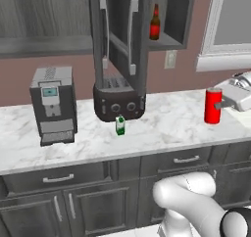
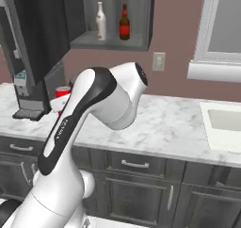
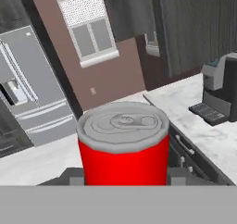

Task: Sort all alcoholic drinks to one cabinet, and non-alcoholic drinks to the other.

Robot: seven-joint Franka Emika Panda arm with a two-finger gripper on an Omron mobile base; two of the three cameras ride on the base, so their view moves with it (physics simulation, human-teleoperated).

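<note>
The red can (image 1: 213,106) stands upright at the right end of the marble table (image 1: 162,128), just above its surface or on it; which cannot be told. The gripper (image 1: 226,103) reaches in from the right, and its jaws pinch the can at its sides. In the hand view the can (image 3: 122,146) sits directly ahead, silver top up, between the finger tips.

The green-and-white carton (image 1: 120,125) stands upright on the table, just in front of the dark toaster (image 1: 119,100) and well apart from the can. A coffee machine (image 1: 52,105) stands farther left.

Above, the wall cabinet (image 2: 113,15) is open. On its shelf the beer bottle (image 2: 124,23) and the pale tan bottle (image 2: 100,21) stand upright, side by side and apart.
</note>
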